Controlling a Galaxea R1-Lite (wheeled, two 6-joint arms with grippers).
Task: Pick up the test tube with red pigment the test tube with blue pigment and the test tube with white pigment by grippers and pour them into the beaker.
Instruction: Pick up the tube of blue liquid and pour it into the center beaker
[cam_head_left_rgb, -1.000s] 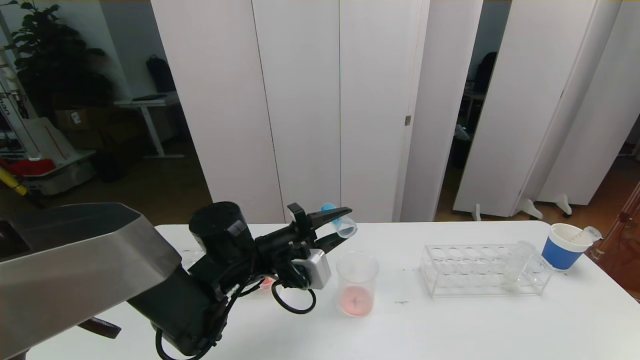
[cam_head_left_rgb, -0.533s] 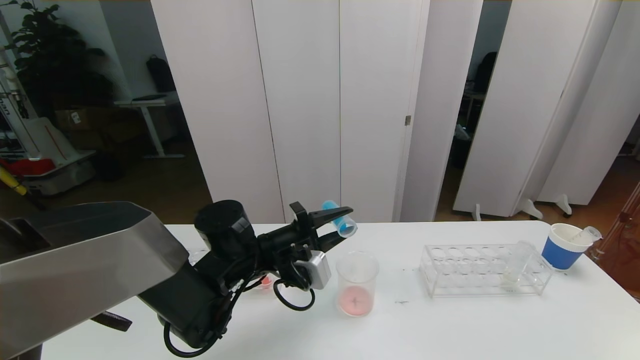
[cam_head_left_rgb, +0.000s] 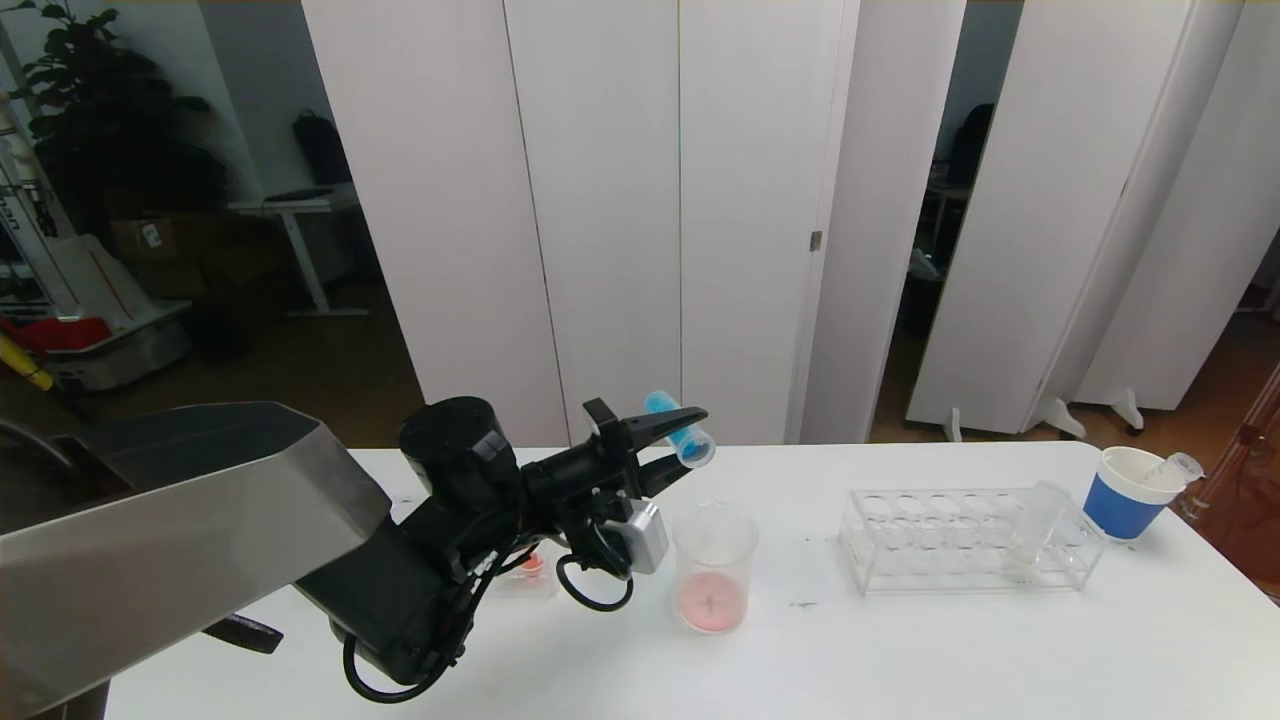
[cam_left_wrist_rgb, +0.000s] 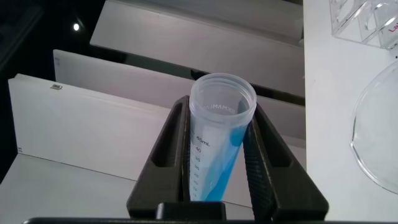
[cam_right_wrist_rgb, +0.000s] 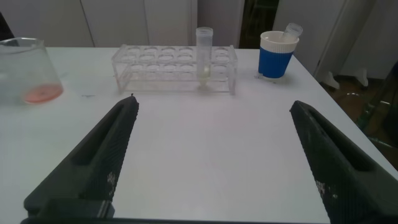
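Blue-pigment test tube (cam_head_left_rgb: 682, 436) clamped in left gripper (cam_head_left_rgb: 668, 446) above beaker (cam_head_left_rgb: 713, 565); right gripper (cam_right_wrist_rgb: 214, 155) wide open, empty.

Bright blue pigment is seen inside the clear test tube with blue pigment (cam_head_left_rgb: 680, 438) clamped between the black fingers of the left gripper (cam_head_left_rgb: 668, 447). Below that gripper, pinkish-red residue is shown in the clear beaker (cam_head_left_rgb: 713, 566); far off to the gripper's right, a white cup (cam_head_left_rgb: 1128, 494) is banded in blue.

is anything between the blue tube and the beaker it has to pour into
Nothing visible. The left gripper holds the test tube with blue pigment tilted, mouth above the beaker, with only open air between them.
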